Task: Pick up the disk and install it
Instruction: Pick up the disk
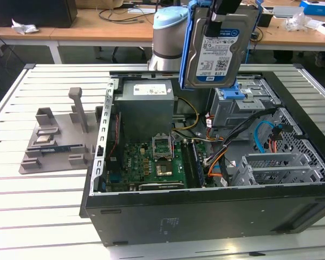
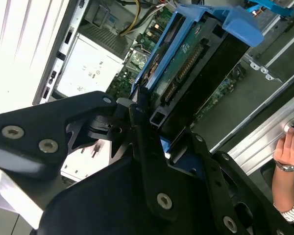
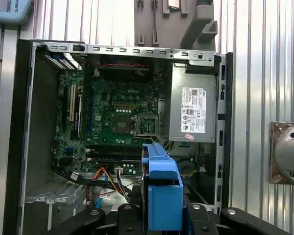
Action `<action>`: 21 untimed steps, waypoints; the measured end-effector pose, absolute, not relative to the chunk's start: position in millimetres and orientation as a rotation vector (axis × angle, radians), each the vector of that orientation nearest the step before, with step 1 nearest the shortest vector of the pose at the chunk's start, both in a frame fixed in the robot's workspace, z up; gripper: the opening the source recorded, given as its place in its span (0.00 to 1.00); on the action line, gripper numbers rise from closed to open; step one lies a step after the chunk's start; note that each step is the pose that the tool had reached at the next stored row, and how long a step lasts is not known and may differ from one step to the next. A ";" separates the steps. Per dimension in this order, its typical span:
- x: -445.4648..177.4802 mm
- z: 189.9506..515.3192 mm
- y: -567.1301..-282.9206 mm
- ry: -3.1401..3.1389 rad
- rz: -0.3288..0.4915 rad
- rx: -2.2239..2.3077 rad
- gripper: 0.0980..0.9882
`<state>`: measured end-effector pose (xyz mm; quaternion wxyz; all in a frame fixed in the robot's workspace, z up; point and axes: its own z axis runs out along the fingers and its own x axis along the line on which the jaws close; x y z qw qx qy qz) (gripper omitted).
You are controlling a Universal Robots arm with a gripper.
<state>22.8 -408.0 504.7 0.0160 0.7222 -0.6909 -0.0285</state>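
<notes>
One disk (image 1: 219, 49) hangs upright above the one open computer case (image 1: 206, 216), with the hand (image 2: 147, 115) clamped on its edge. Below it are one grey power supply (image 1: 146, 105) and one motherboard (image 1: 151, 162). One grey fixture (image 1: 54, 141) lies on the surface (image 1: 43, 216) at the exterior view's left.

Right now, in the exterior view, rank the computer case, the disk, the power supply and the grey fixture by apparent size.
1. Computer case, by far largest.
2. The disk and grey fixture: about alike; the disk hangs raised, likely nearer the camera, so unranked.
3. Power supply, smallest.
</notes>
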 end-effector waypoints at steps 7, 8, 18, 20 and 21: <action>22.8 504.2 -429.2 -2.151 -0.089 2.244 0.30; 22.8 504.2 -431.4 -2.151 -0.089 2.244 0.30; 22.8 503.5 -458.9 -2.153 -0.089 2.242 0.30; 22.8 503.4 -464.0 -2.154 -0.089 2.241 0.30; 22.8 503.4 -466.3 -2.154 -0.089 2.241 0.30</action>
